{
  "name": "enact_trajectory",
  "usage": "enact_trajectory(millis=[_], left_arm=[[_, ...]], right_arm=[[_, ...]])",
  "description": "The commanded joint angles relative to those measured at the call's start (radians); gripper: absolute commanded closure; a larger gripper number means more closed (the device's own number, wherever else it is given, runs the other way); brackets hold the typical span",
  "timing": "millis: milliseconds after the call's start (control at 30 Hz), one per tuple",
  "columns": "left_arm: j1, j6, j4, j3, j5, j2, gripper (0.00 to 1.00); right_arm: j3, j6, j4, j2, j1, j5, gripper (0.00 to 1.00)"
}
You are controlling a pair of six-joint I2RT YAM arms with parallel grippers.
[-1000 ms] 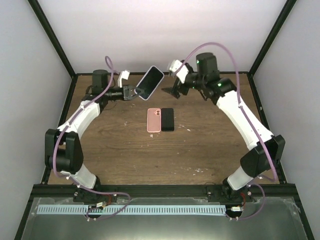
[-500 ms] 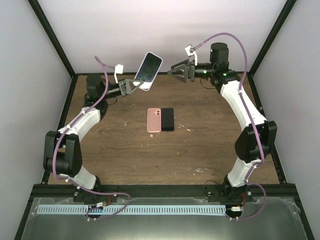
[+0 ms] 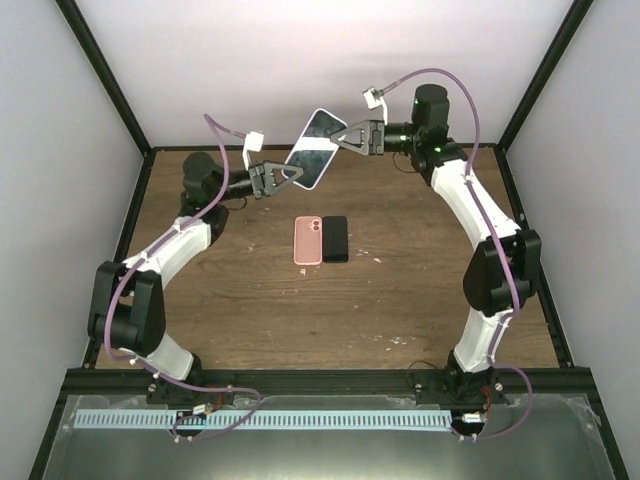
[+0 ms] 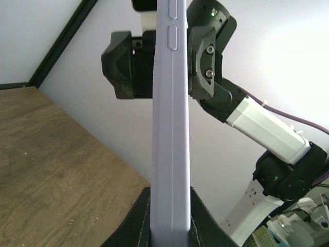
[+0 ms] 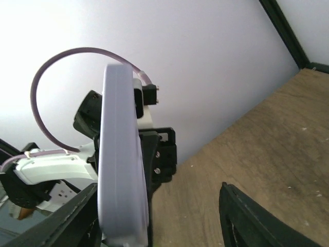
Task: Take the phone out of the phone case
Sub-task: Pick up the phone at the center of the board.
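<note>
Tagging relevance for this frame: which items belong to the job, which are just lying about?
Job: lavender-cased phone, left hand gripping one end, right hand open around the other.
Lying about: pink phone-shaped item, black phone-shaped item, side by side.

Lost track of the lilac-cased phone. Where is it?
Top view: phone above the table's far side, gripped by the left fingers, right fingers straddling its top.

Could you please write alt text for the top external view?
The left hand holds a lavender phone aloft, the open right hand straddling its upper end; a pink phone and a black phone lie on the table.
</note>
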Motion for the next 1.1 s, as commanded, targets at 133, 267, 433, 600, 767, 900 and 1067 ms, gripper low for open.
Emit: enact_trajectory(millis=[133, 267, 433, 600, 767, 900, 1067], left_arm=[[-0.033, 0.012, 0.091, 0.004, 0.026, -0.019, 1.00], [-0.034, 0.011, 0.091, 0.007, 0.030, -0.005, 1.00], [-0.032, 0.021, 0.068, 0.012, 0.047, 0.006, 0.96], [-0.003, 0.107, -0.100, 0.014, 0.073, -0.008, 0.66], [0.069, 0.289, -0.328, -0.003, 0.105, -0.066, 0.51], [0.104, 0.535, -0.613, -0.007, 0.128, -0.135, 0.49], [0.103, 0.708, -0.803, -0.017, 0.130, -0.201, 0.46]], right_arm=[[0.039, 0.053, 0.091, -0.001, 0.022, -0.070, 0.59], [0.028, 0.050, 0.092, -0.008, 0.023, -0.082, 0.76], [0.012, 0.047, 0.087, -0.016, 0.022, -0.092, 0.95], [0.003, 0.027, 0.058, -0.029, 0.020, -0.102, 0.97], [-0.016, -0.023, 0.006, -0.053, 0.012, -0.111, 0.99], [-0.033, -0.045, -0.004, -0.071, 0.004, -0.136, 0.99], [-0.048, -0.088, -0.038, -0.088, 0.004, -0.142, 0.99]])
